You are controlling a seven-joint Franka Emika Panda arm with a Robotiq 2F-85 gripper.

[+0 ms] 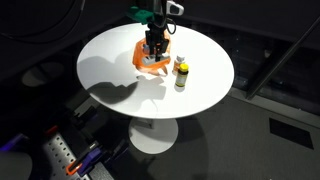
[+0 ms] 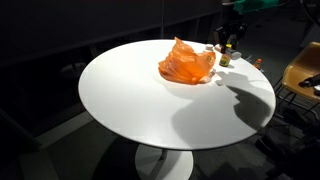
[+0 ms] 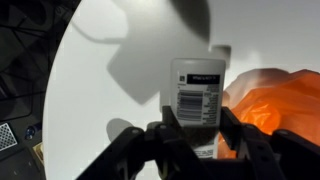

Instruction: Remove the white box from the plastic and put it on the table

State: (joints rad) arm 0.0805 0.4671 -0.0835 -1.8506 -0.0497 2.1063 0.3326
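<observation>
My hand (image 3: 198, 128) pinches the white box (image 3: 196, 90) by its sides, just beside the orange plastic (image 3: 272, 100) on the white bench (image 3: 100, 95).

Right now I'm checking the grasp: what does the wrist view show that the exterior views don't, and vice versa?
Wrist only: the barcode label on the white box, which sits between the fingers of the gripper. Exterior only: a small bottle standing upright. Both: the orange plastic bag and the white table.
</observation>
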